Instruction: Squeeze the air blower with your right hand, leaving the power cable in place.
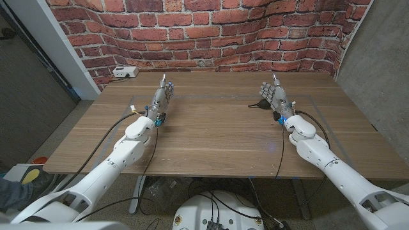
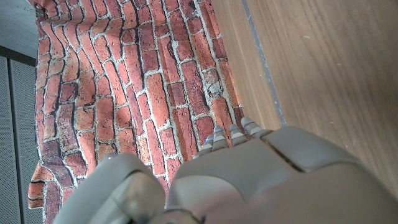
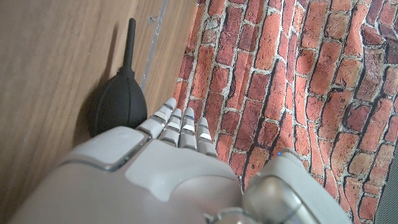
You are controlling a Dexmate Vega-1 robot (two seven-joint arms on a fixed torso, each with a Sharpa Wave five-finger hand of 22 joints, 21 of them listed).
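Black rubber bulb air blower (image 1: 258, 105) lying on its side on the wooden table (image 1: 211, 137), at about 1 o'clock from centre, thin nozzle pointing toward 9 o'clock. Right hand (image 1: 274, 97) standing upright just beside the bulb's 3 o'clock side, fingers (image 3: 180, 127) extended and apart, gripping nothing. Contact with the bulb not discernible. Left hand (image 1: 162, 99) parked upright near 11 o'clock, well apart, fingers straight, holding nothing. White power adapter (image 1: 124, 72) with cable at the far 10 o'clock corner, away from both hands, so easily left undisturbed.
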